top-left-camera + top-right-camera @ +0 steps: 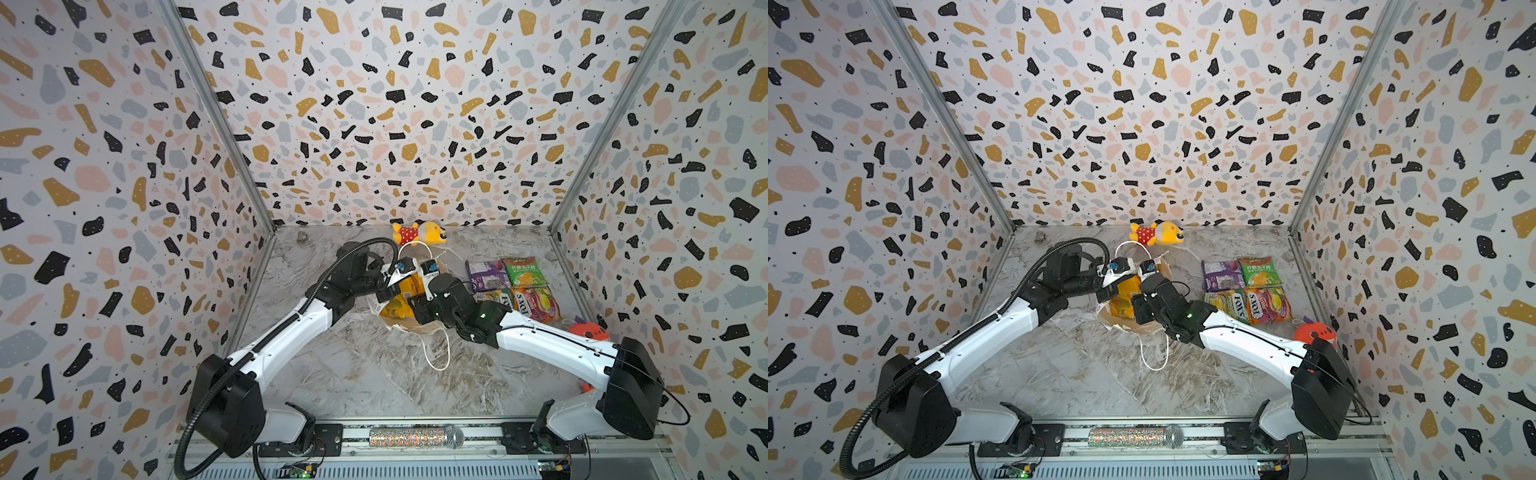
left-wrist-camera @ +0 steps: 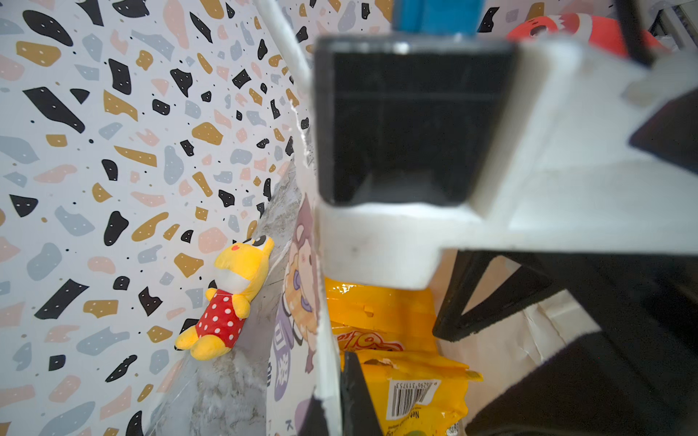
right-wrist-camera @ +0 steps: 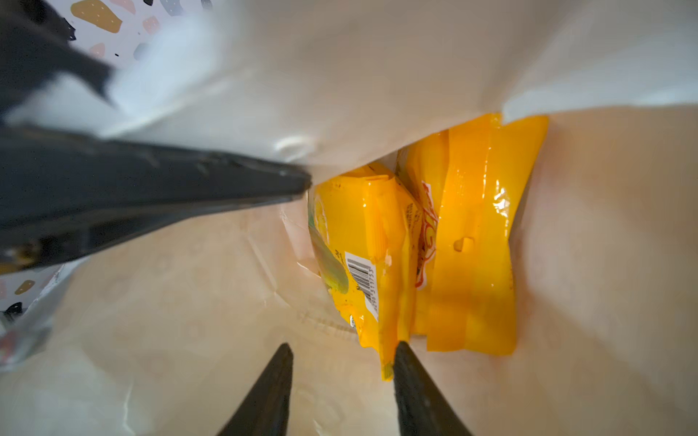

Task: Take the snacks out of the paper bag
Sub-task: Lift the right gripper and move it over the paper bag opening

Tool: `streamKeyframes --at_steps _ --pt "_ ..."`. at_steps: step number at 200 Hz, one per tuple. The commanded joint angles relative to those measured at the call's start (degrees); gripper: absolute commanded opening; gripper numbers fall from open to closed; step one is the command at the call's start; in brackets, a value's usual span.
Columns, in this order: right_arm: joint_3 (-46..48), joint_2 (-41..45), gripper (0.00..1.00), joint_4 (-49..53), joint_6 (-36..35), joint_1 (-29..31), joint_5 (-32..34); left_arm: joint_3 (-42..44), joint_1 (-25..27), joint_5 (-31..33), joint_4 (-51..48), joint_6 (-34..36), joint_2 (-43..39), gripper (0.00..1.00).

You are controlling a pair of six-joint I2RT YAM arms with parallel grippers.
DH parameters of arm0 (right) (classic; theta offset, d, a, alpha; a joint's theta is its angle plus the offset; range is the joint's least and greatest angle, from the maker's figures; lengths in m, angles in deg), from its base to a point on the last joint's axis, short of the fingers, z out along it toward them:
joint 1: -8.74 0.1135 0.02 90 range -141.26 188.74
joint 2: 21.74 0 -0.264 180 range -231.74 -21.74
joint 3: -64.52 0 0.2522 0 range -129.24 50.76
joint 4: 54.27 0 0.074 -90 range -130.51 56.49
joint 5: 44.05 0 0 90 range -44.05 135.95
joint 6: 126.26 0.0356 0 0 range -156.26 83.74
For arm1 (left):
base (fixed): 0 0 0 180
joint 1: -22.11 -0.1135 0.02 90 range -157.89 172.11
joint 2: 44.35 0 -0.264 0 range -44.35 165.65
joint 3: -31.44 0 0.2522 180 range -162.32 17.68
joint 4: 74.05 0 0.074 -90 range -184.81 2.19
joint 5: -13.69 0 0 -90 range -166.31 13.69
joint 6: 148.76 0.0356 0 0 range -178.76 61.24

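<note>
Mid-frame on my feed | 4 of 6 snacks (image 1: 487, 275) out, right of paper bag (image 1: 409, 329) | 2 orange-yellow pkts (image 3: 472, 234) still inside | left gripper (image 2: 334, 392) clamped on bag rim | right gripper (image 3: 342, 358) jaws apart at nearer pkt

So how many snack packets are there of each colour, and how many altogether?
Yellow packets: 2, both inside the bag
Purple packet: 1
Green packet: 1
FOX'S packets: 2, one green-yellow, one red-pink
Total: 6
</note>
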Motion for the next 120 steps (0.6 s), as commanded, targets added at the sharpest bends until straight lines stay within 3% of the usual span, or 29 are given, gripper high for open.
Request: streamKeyframes --at_steps 1,120 --pt "0.76 -0.57 0.52 -3.77 -0.04 -0.11 1.75 0.23 0.56 -3.21 4.87 -0.80 -1.74 0.00" --pt "0.81 -8.43 0.64 -12.82 -0.43 -0.19 6.23 0.19 0.70 -4.01 5.15 -0.71 -0.41 0.00"
